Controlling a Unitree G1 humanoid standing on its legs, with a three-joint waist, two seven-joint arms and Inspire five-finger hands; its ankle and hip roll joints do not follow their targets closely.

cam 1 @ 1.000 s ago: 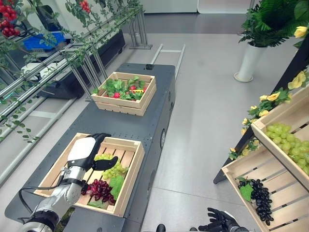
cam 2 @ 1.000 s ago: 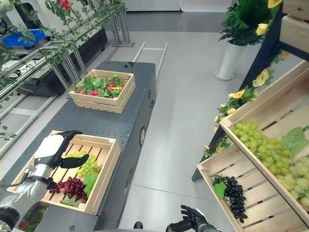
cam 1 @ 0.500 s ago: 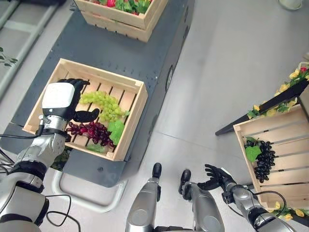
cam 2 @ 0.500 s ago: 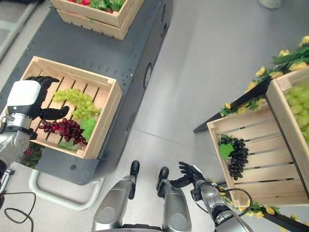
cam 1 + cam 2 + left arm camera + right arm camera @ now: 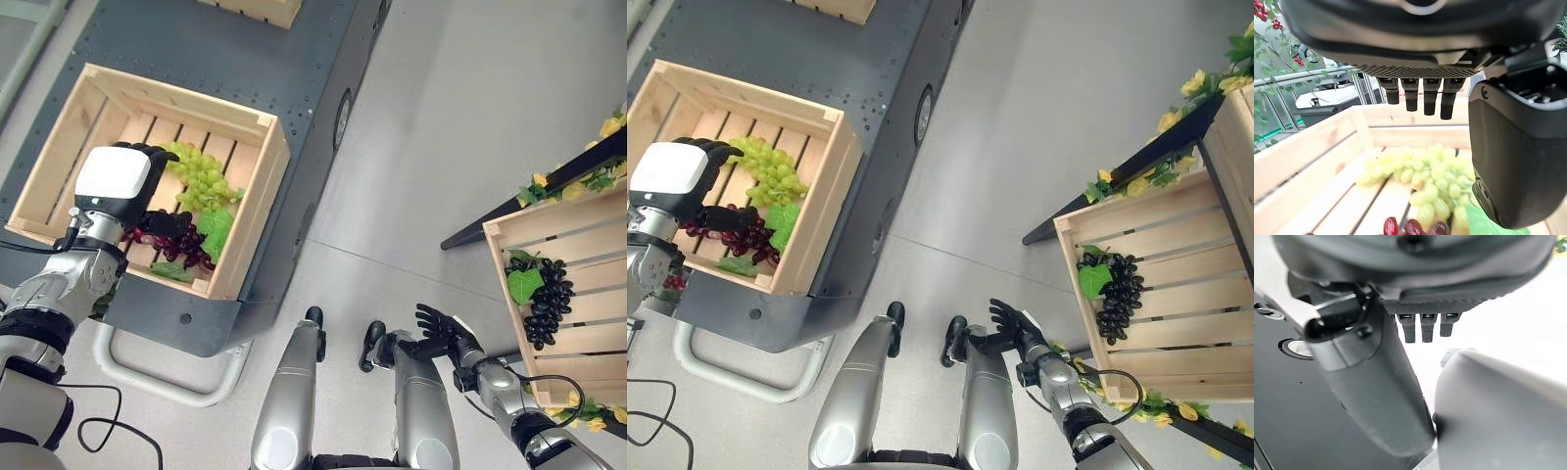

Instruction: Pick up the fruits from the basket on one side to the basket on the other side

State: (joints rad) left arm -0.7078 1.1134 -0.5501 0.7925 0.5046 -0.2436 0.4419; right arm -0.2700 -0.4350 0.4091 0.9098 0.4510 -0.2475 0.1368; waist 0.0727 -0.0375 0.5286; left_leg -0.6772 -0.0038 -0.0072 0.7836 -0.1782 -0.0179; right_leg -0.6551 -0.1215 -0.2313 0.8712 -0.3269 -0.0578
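Right hand: the right hand [image 5: 443,330] hangs low at the near right, above the floor, fingers spread and released, holding nothing; idle.
Left hand: the left hand [image 5: 116,184] hovers inside the near crate [image 5: 267,127] on the left, fingers [image 5: 1424,97] straight and released, thumb pointing toward the fruit.
Red grapes: the red grapes [image 5: 186,245] lie on the crate slats at the near side, just beside the thumb, partly under the hand; no grasp on them yet.
Leaf: a green leaf [image 5: 215,226] lies between the two bunches.
Green grapes: the green grapes [image 5: 199,176] lie just beyond the fingers, toward the far right of the crate, apart from them.
Table: the dark table [image 5: 255,59] carries the crate.
Right crate: the right crate [image 5: 591,305] stands well apart across the floor on the right, with black grapes [image 5: 545,299] already in it.
Step in hand: likely reaching for a bunch.
Doing it well: lower the hand over one bunch, curl the fingers round its middle rather than a few loose berries, and lift straight up to clear the crate wall.
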